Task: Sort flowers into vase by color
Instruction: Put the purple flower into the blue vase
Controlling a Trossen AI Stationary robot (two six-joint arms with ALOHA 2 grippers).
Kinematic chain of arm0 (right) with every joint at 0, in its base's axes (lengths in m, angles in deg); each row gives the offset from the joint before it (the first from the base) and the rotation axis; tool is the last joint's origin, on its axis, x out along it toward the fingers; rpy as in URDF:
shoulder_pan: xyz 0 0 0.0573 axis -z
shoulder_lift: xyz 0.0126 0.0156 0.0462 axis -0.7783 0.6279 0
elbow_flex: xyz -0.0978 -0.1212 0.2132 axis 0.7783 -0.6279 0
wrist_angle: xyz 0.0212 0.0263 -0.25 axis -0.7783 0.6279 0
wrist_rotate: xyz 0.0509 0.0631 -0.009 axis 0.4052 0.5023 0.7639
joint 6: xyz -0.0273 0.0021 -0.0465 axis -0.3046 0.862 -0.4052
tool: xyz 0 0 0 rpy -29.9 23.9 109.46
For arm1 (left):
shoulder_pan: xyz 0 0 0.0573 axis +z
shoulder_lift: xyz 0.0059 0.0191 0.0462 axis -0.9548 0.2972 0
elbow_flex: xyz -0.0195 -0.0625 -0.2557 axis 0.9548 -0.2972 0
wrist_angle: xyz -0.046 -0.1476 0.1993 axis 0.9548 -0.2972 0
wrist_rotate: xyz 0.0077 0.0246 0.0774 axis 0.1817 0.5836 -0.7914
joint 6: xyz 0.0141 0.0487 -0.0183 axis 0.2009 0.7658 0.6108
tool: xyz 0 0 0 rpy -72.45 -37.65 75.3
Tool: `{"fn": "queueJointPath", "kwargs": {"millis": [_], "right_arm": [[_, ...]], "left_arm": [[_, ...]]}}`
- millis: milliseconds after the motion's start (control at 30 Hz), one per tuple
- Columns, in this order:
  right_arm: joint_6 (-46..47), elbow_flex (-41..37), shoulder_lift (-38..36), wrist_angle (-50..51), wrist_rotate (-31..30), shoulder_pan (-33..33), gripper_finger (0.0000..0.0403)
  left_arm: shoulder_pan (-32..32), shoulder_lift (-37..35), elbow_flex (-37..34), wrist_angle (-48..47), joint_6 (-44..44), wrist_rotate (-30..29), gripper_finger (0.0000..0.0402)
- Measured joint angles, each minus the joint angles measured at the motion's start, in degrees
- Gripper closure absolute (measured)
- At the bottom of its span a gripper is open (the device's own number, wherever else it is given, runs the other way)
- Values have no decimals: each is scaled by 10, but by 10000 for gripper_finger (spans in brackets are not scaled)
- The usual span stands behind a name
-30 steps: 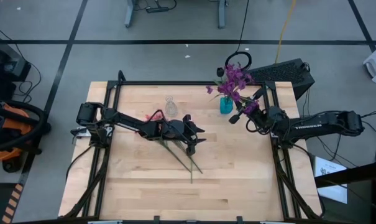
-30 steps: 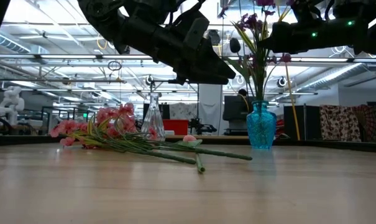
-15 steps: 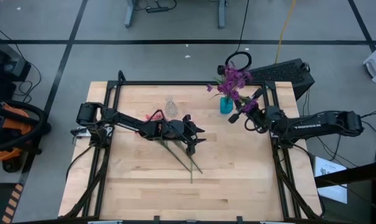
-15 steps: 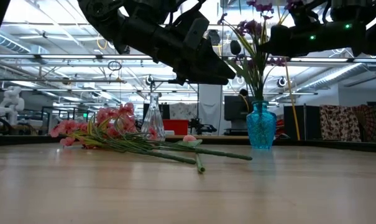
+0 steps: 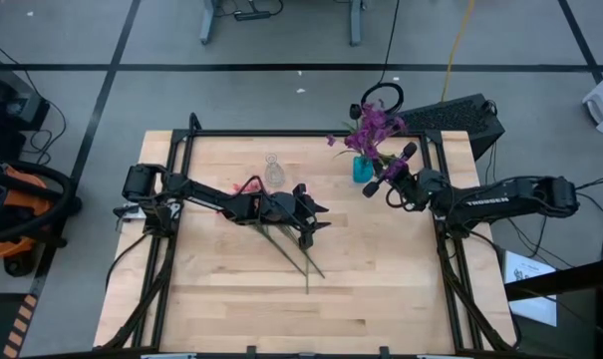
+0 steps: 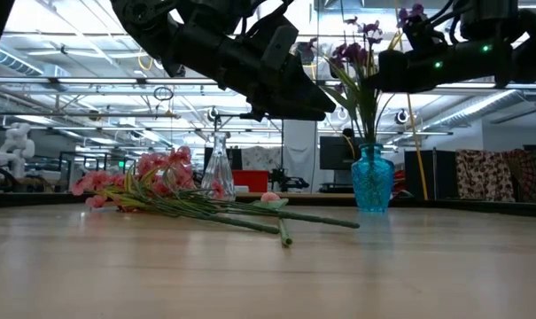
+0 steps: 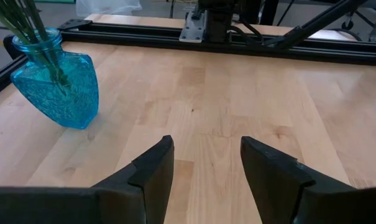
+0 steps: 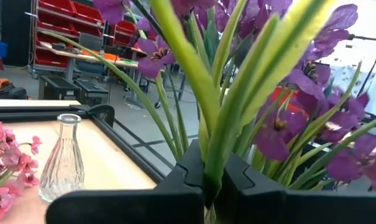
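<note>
Right gripper (image 5: 398,170) clamped on a purple spray (image 8: 237,93), held just beside the blue vase (image 6: 372,180) at the table's far right. Risk judged: stem end missing the narrow neck, snagging the purple flowers (image 5: 373,125) already standing there, tipping the vase. Left gripper (image 7: 203,168) hovering mid-table, fingers apart, empty. Pink flowers (image 6: 148,177) lying flat on the table (image 5: 231,299), thin green stems fanned out, near the clear vase (image 5: 273,172), still empty.

Pink-blossomed, green-stemmed artificial flowers (image 5: 281,239) lie flat beneath the left gripper (image 5: 306,227). Purple sprays (image 5: 374,125) stand upright in a blue glass vase (image 5: 363,168). The right gripper (image 5: 389,172) clamps one purple spray's stem (image 8: 220,146).
</note>
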Motion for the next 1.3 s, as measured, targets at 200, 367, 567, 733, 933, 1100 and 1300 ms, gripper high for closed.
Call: {"fn": "queueJointPath", "kwargs": {"millis": [200,367,567,733,933,1100,1300], "right_arm": [[14,0,13,0,0,5,403],[27,0,26,0,0,9,403],[32,0,41,0,0,12,403],[38,0,48,0,0,12,403],[48,0,58,8,0,12,403],[57,0,68,7,0,12,403],[60,2,75,7,-17,12,394]], "left_arm": [[0,0,0,0,0,0,209],[0,0,0,0,0,0,209],[0,0,0,-1,0,0,209],[0,0,0,-2,0,0,209],[0,0,0,-2,0,0,209],[0,0,0,-2,0,0,209],[0,0,0,-2,0,0,209]]}}
